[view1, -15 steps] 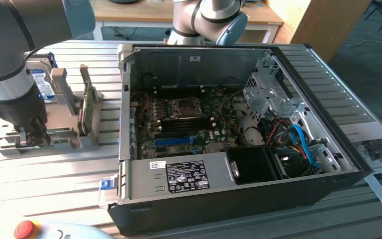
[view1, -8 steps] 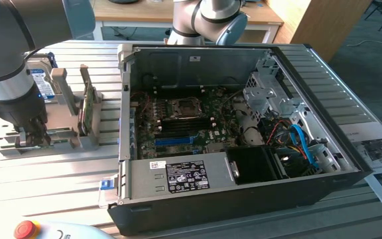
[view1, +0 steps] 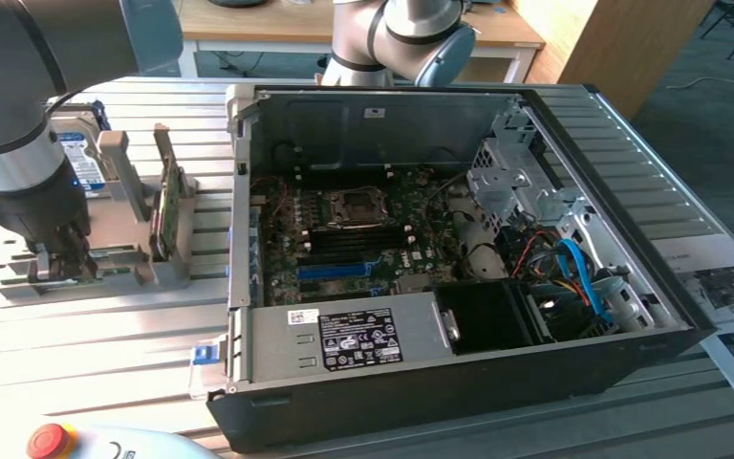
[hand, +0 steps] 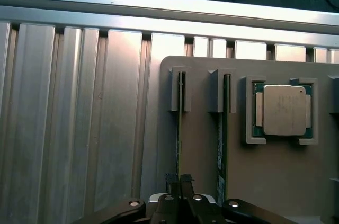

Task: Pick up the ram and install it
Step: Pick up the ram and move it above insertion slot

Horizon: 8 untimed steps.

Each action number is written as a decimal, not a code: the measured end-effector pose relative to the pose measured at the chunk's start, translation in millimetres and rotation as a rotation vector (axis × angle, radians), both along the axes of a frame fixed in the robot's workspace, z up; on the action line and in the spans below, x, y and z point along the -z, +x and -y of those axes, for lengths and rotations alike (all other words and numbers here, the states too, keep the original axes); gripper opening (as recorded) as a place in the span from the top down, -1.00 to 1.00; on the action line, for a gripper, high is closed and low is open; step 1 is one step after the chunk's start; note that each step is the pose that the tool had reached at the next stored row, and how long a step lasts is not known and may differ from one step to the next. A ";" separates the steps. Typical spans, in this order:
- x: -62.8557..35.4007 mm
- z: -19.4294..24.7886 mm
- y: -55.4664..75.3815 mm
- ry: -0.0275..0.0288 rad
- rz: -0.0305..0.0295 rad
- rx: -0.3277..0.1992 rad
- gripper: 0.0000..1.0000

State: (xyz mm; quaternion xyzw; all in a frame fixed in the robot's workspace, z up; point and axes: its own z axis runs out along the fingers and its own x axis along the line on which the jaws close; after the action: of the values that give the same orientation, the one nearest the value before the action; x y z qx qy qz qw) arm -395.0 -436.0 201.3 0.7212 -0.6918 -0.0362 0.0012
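In the exterior view, your gripper [view1: 56, 272] is down at the grey holder [view1: 125, 270]. In the wrist view, it is pinched on the ram [hand: 180, 128]. The ram stands on edge in the holder's edge slot, pointing straight away from the gripper.

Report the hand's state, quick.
Hand: closed on the thin edge of the ram, which stands in its slot in the grey holder.
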 end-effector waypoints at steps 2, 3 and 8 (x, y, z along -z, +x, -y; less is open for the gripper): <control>-1.5 0.0 0.0 0.0001 0.0001 0.000 0.76; -2.3 0.0 0.0 0.0000 0.0001 0.000 0.76; -6.6 0.0 0.1 0.0001 0.0002 0.000 0.76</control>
State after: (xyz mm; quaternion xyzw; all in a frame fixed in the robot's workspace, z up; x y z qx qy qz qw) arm -394.9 -435.9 207.9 0.7212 -0.6918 -0.0361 0.0011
